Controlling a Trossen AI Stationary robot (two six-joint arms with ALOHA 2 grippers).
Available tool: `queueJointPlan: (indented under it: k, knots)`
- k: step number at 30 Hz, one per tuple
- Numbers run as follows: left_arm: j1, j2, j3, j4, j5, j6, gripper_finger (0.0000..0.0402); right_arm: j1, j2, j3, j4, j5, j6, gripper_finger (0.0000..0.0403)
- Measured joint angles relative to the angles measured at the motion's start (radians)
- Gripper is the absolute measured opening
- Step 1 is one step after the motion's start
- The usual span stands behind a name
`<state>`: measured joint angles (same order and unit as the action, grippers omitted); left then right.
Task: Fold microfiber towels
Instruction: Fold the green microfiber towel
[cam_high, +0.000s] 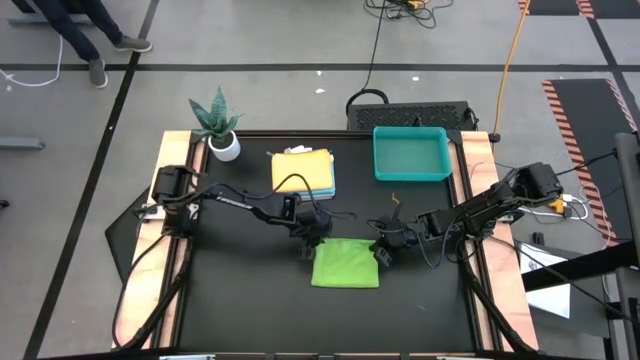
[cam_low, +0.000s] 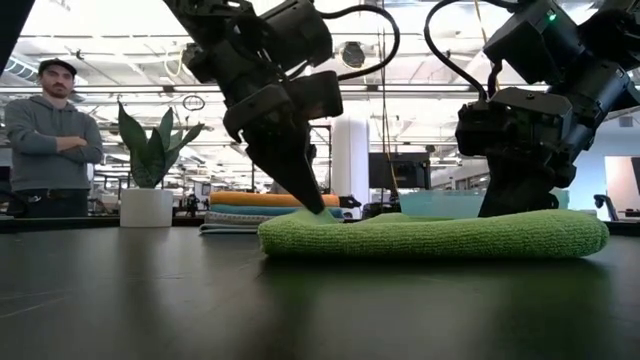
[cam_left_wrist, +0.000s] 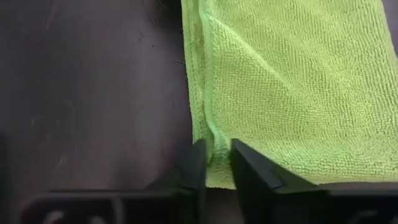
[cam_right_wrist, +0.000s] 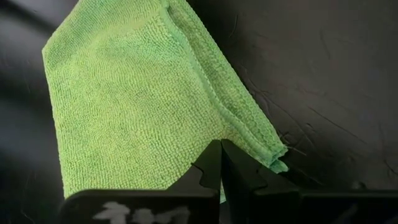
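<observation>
A black tabletop (cam_high: 250, 310) stands on a grey floor crossed by cables; in the low view a person (cam_low: 52, 140) with folded arms watches from the room behind it. Taking the lime green towel (cam_high: 346, 263) as the landmark, it lies folded flat near the middle of the tabletop. Far to its left and back stands a potted plant (cam_high: 217, 125). The left gripper (cam_high: 309, 243) is down at the towel's left back corner, jaws closed on the doubled hem, as the left wrist view shows (cam_left_wrist: 216, 163). Behind the towel lies a stack of folded towels (cam_high: 303, 172), yellow-orange on top; the layers beneath, blue and grey, show in the low view. The right gripper (cam_high: 385, 250) sits at the towel's right edge, jaws pinched shut on that corner (cam_right_wrist: 221, 167). Behind and to the right rests a teal tray (cam_high: 411, 154).
</observation>
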<state>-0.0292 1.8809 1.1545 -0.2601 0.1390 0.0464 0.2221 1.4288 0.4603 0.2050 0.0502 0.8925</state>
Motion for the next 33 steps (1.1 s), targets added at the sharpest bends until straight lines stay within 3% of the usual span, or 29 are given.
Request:
queueJointPlan:
  k: [4, 12, 17, 26, 33]
  knots:
    - [0.006, 0.0, 0.0, -0.005, 0.001, 0.001, 0.0012, 0.0, 0.0, 0.0, 0.0, 0.0, 0.0, 0.0]
    - [0.009, 0.0, 0.0, -0.086, -0.04, -0.007, 0.0004, -0.001, 0.0, 0.0, -0.013, 0.0, 0.008, 0.0]
    - [0.011, 0.0, 0.0, -0.031, -0.108, -0.048, 0.0037, -0.008, 0.0, 0.0, -0.007, 0.0, -0.008, 0.0]
    - [0.007, -0.086, 0.0, -0.052, -0.106, -0.135, 0.0121, -0.014, -0.101, -0.001, -0.007, -0.002, -0.015, 0.0]
    - [-0.036, -0.052, 0.003, -0.038, -0.038, -0.187, 0.0122, -0.021, -0.103, -0.001, -0.064, 0.002, -0.015, 0.0]
